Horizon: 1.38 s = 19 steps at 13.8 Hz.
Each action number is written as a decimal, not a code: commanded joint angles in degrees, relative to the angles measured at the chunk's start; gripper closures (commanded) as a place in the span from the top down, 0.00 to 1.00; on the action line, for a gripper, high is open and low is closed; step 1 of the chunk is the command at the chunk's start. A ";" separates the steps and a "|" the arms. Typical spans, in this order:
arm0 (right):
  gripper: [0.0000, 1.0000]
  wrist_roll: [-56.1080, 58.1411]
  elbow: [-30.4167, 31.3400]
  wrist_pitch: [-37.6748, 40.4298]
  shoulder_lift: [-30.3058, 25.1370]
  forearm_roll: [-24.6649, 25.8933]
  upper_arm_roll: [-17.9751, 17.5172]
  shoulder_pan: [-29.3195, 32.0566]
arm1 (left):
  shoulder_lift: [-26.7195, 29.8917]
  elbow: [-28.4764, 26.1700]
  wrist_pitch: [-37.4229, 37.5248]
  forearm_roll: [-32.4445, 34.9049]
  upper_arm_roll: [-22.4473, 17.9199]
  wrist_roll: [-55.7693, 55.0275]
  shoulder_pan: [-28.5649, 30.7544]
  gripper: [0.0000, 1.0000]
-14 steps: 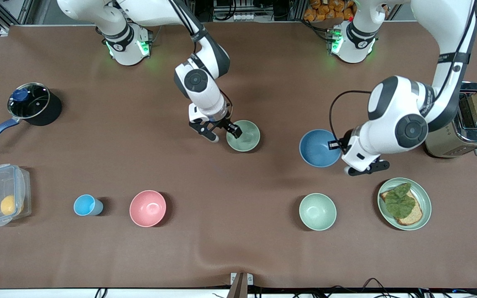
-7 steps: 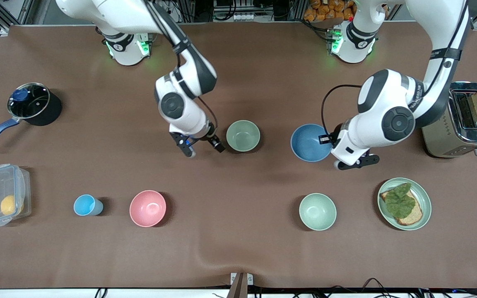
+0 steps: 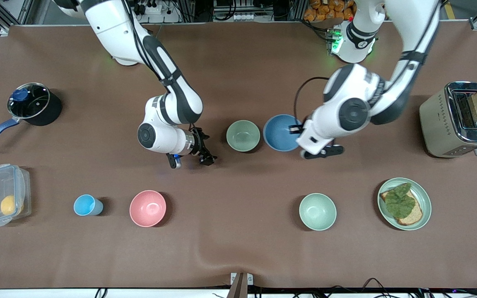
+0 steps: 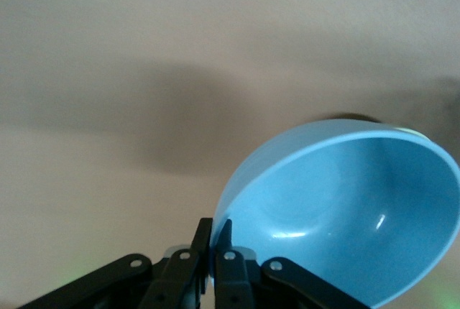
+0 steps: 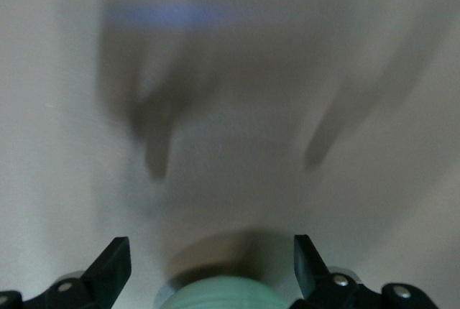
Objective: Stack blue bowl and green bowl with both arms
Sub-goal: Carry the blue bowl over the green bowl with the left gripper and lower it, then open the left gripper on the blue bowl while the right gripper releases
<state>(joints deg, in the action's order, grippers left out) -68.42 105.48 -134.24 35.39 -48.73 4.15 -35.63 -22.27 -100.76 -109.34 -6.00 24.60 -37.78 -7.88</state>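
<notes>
Left gripper (image 3: 304, 145), jaws clamped on the rim of the blue bowl (image 3: 282, 132), carries that bowl in the air just beside the green bowl (image 3: 243, 135), on the side toward the left arm's end of the table (image 3: 238, 256). The green bowl rests upright on the table, apart from the blue one. Right gripper (image 3: 191, 159), jaws wide apart and holding nothing, hangs over bare table near the green bowl, on the side toward the right arm's end.

Step in hand, as judged: bringing the blue bowl over the green bowl to nest it. To do it well, centre the blue bowl above the green bowl's mouth, level it, lower until the bowls seat, and only then part the jaws. The held bowl looks tilted, so an off-centre drop could catch the green rim and skid it. The right arm should stay clear of the green bowl's rim.

Front view: shows both bowls, both arms and the gap between the bowls. Left wrist view: shows what the front view hides under the arm, namely the jaws pinching the blue bowl (image 4: 345, 208) at its rim, one inside and one outside. Right wrist view: shows the spread fingers (image 5: 108, 266) with a blurred pale-green shape low between them; no contact can be told.
</notes>
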 commanded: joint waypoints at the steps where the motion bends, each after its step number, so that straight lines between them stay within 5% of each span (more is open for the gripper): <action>1: 1.00 1.10 -1.51 0.12 0.99 -6.98 -0.55 -0.23 | -3.20 0.39 -4.10 -1.03 -0.08 -4.56 -4.06 0.00; 9: 1.00 1.19 -1.24 -5.42 2.66 -9.36 -0.63 -3.31 | -9.45 1.80 -10.62 -0.60 -0.26 -11.25 -11.28 0.00; 19: 1.00 1.19 -1.24 -5.77 2.84 -9.36 -0.63 -3.92 | -13.84 3.03 -14.66 0.28 -0.35 -12.14 -12.86 0.00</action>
<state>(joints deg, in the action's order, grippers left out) -67.97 104.96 -139.44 37.68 -56.52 3.49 -39.17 -34.46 -99.13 -122.86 -6.01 24.58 -48.76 -19.59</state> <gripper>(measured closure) 0.000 0.947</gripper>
